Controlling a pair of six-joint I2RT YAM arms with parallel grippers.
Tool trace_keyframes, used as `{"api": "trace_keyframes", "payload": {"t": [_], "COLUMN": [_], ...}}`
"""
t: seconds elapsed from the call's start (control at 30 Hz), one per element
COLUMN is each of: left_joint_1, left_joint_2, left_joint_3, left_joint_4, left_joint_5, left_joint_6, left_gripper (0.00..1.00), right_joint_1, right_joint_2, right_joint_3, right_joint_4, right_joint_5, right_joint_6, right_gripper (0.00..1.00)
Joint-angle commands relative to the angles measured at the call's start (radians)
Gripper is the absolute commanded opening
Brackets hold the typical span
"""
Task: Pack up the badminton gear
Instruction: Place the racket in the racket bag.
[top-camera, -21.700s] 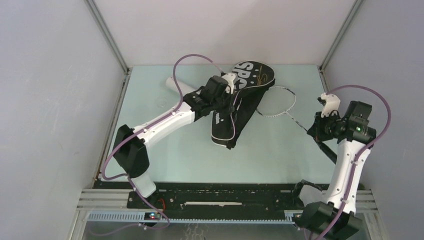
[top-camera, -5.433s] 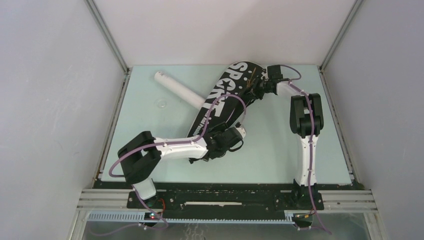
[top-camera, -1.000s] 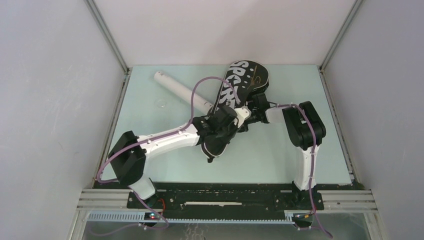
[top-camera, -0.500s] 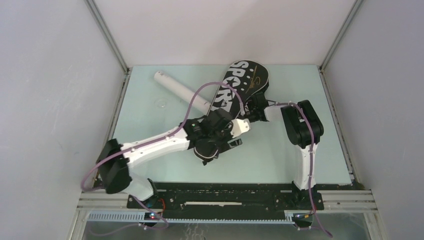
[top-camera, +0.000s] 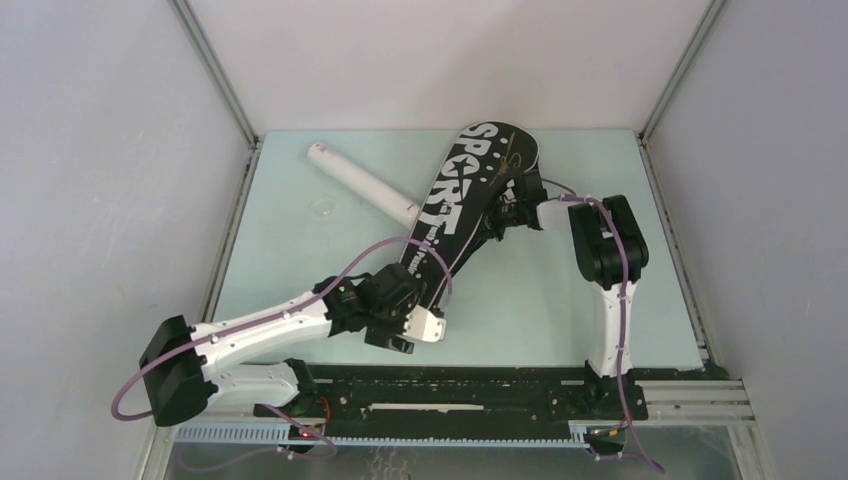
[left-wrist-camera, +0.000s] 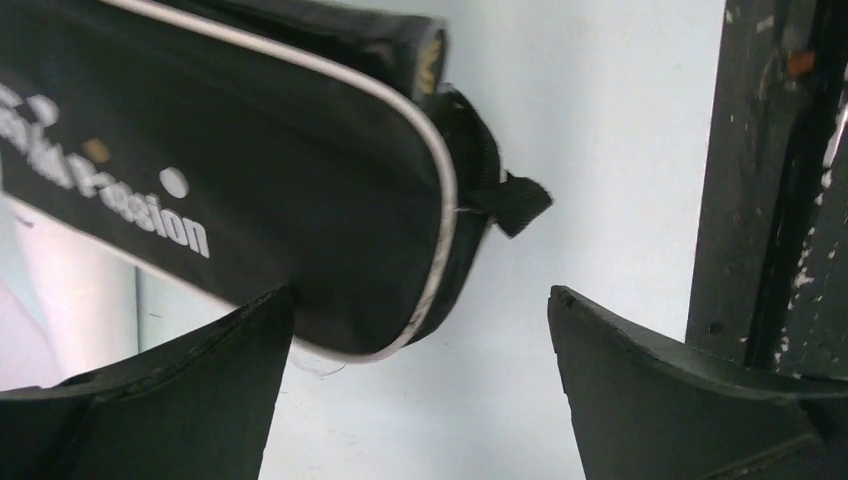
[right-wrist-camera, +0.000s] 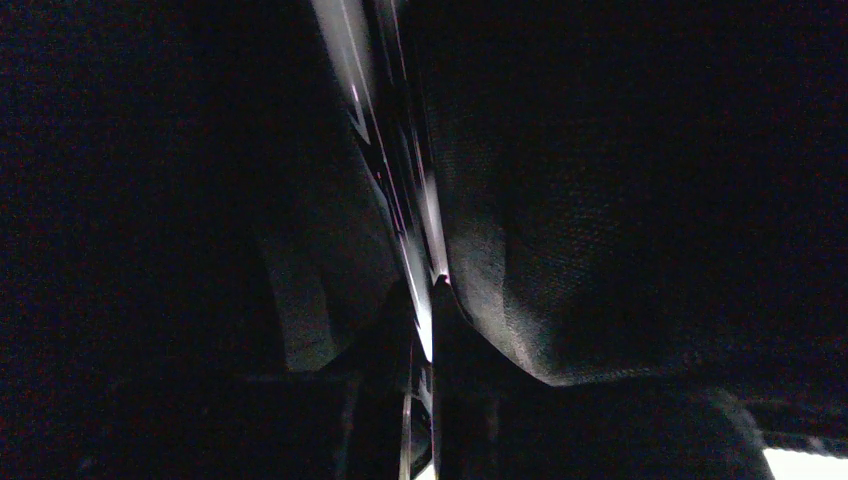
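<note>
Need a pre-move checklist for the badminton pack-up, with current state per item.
1. Left end effector open and holding nothing: ok.
2. SPORT bag lying flat on the table, narrow end toward the left end effector: ok.
3. Right end effector has a firm hold: cannot tell. It is closed at the bag's right edge, but the wrist view is too dark to show what it pinches.
4. White tube packed: not ok. It lies on the table, outside the bag.
5. Racquets inside the bag: cannot tell, none in view.
6. Shuttlecocks accounted for: cannot tell, none in view.
</note>
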Motion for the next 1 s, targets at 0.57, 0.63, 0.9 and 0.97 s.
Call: {"api": "trace_keyframes", "payload": {"t": [0.57,0.63,0.9,0.97], "left_joint_1": [-0.115,-0.116,-0.115,-0.114], "left_joint_2": [-0.019,-0.031,-0.028,-0.013], "left_joint_3": [-0.264,-0.239,-0.109,-0.071], "left_joint_4": [0.456,0.447,0.389,0.361], "left_joint_5": [-0.258,-0.223,-0.065,-0.039], "left_joint_6": [0.253,0.209,0.039,0.015], "left_gripper": [0.35,0.27,0.15,0.15], "right_joint_1": [0.034,0.046,0.051,0.040], "right_joint_2": [-0.001,-0.012,-0.059,-0.051], "right_joint_3": [0.093,0.085,0.071,0.089], "right_joint_4": [0.051,0.069,0.162,0.181], "right_joint_5": [0.070,0.053,-0.019,-0.032], "right_joint_6": [0.030,0.033,0.060,0.082], "right_gripper": [0.10,0.15,0.32,0.28]}}
